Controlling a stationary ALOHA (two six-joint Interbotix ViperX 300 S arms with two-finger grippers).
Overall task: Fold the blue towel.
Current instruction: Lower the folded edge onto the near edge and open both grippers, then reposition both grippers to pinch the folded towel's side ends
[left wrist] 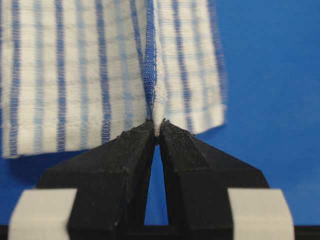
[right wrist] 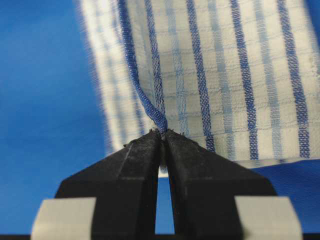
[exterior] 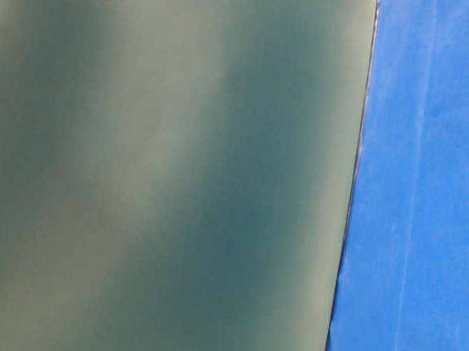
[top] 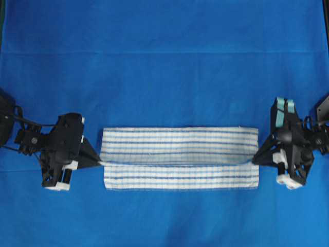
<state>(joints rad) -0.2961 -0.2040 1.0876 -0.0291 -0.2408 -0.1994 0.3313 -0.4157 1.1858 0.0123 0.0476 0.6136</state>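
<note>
The blue towel (top: 180,158), white with dark and light blue stripes, lies as a long band on the table, partly folded lengthwise with a raised edge running along its middle. My left gripper (top: 99,162) is shut on the towel's left end; the left wrist view shows its black fingertips pinching a bunched fold of the towel (left wrist: 100,75) at the gripper (left wrist: 156,130). My right gripper (top: 255,160) is shut on the right end; in the right wrist view the gripper (right wrist: 163,134) clamps a blue-striped edge of the towel (right wrist: 225,80).
The plain blue table covering (top: 164,62) spreads all round the towel. The table-level view shows only a blurred grey-green surface (exterior: 150,165) and a strip of blue cloth (exterior: 428,199).
</note>
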